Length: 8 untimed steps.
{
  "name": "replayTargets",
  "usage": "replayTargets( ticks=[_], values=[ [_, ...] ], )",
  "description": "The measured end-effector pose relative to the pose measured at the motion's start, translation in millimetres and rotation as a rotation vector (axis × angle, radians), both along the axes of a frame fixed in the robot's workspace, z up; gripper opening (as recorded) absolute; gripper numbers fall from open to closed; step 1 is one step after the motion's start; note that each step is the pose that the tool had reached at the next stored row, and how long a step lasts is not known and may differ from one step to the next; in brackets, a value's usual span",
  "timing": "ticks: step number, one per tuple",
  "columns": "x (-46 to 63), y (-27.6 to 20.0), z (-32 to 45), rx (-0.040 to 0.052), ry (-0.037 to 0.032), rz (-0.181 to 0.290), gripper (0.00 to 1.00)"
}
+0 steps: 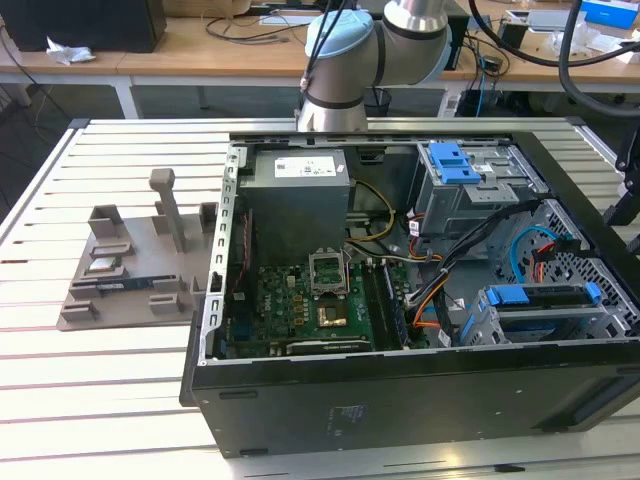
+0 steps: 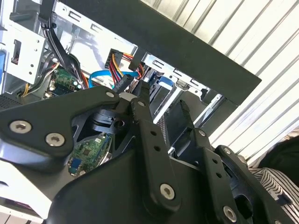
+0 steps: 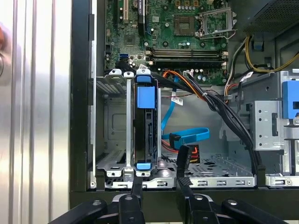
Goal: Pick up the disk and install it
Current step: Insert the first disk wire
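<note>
The disk (image 3: 145, 126) stands edge-on inside the grey metal drive cage (image 3: 112, 140) at the case's front, with blue rail tabs at both of its ends. In the exterior view the disk (image 1: 540, 298) lies in the lower cage at the exterior view's right, its blue rails showing. My gripper (image 3: 160, 175) hovers just outside the cage, open, with nothing between its fingers. One black fingertip (image 3: 137, 185) sits close to the disk's near blue tab; whether they touch I cannot tell. In the second wrist view the gripper (image 2: 161, 105) points at the same cage.
The black computer case (image 1: 400, 400) lies open on a slatted metal table (image 1: 100, 380). Inside are the motherboard (image 1: 300, 310), a grey power supply (image 1: 298, 195), a second cage with a blue latch (image 1: 450, 160) and loose cables (image 3: 187, 137). A grey fixture (image 1: 140, 260) stands at the exterior view's left.
</note>
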<state>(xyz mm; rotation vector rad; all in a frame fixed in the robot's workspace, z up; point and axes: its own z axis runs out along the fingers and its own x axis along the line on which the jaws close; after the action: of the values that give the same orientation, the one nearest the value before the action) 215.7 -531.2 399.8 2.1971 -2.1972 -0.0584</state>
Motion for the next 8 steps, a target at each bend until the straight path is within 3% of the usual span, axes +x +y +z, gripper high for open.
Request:
replayTargets(
  ticks=[8],
  values=[
    [3.9, 0.9, -0.8, 0.0, 0.0, 0.0, 0.42]
  ],
)
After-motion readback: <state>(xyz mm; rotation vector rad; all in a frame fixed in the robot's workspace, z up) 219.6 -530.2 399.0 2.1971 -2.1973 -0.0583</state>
